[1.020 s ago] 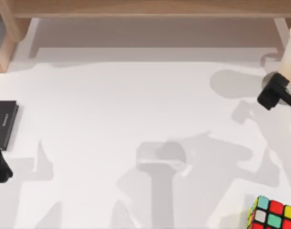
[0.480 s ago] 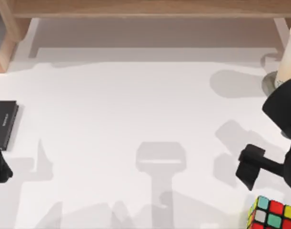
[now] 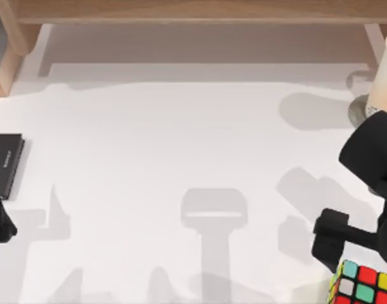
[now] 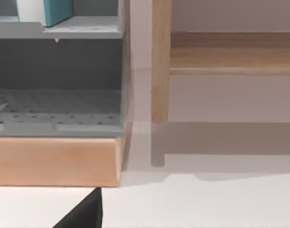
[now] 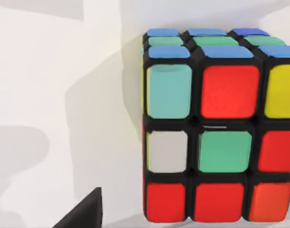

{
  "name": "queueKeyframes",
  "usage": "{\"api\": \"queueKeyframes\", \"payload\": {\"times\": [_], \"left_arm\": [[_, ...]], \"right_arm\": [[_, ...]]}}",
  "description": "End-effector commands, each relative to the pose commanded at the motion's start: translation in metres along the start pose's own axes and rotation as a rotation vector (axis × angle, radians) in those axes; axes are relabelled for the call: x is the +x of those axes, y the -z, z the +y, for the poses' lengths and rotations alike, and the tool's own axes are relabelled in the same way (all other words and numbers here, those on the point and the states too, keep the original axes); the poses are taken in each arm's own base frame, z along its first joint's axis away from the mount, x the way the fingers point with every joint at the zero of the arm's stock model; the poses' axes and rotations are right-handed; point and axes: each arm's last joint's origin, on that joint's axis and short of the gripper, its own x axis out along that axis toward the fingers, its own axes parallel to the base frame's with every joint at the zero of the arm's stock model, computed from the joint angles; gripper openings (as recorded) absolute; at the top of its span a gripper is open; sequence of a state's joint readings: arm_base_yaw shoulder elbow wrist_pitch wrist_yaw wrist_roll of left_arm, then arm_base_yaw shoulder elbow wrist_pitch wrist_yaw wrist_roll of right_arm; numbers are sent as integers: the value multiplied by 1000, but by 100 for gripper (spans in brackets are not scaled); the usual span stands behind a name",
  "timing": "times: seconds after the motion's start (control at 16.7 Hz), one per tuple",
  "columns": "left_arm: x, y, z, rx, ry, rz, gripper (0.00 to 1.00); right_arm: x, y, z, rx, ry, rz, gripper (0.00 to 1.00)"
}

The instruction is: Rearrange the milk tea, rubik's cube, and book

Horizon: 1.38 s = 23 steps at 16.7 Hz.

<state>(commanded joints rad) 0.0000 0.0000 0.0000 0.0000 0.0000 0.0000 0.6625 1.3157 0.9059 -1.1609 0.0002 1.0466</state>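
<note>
The rubik's cube [image 3: 363,285] sits at the table's front right corner and looms close in the right wrist view [image 5: 216,137], with red, teal, green, white and yellow squares. My right gripper [image 3: 329,244] hovers just left of and behind the cube, apart from it. The milk tea [image 3: 386,69], a tall cream cup, stands at the far right edge, on a flat grey disc [image 3: 358,111]. In the left wrist view the book [image 4: 59,10], teal with white pages, stands in the upper compartment of a grey rack [image 4: 59,123]. My left gripper [image 3: 0,221] stays parked at the left edge.
A flat black book [image 3: 4,161] lies at the left edge next to the left arm. A wooden shelf [image 3: 193,12] runs along the back, with a wooden leg [image 4: 160,61] beside the grey rack. Open white tabletop [image 3: 180,145] spans the middle.
My right arm has swung from beside the milk tea toward the front of the table and now sits close to the rubik's cube. The left arm has not moved.
</note>
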Motion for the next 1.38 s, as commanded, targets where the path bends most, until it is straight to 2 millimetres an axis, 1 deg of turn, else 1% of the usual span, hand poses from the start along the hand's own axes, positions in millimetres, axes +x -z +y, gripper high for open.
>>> {"api": "queueKeyframes", "payload": {"times": [0.12, 0.24, 0.54, 0.66, 0.78, 0.96, 1.38], "left_arm": [[0, 0, 0, 0, 0, 0, 100], [0, 0, 0, 0, 0, 0, 100], [0, 0, 0, 0, 0, 0, 100], [0, 0, 0, 0, 0, 0, 100], [0, 0, 0, 0, 0, 0, 100], [0, 0, 0, 0, 0, 0, 100], [0, 0, 0, 0, 0, 0, 100]], "right_arm": [[2, -1, 0, 3, 4, 2, 100], [9, -1, 1, 1, 1, 0, 100], [45, -1, 1, 0, 0, 0, 100], [56, 0, 0, 0, 0, 0, 100], [60, 0, 0, 0, 0, 0, 100], [60, 0, 0, 0, 0, 0, 100], [60, 0, 0, 0, 0, 0, 47]]}}
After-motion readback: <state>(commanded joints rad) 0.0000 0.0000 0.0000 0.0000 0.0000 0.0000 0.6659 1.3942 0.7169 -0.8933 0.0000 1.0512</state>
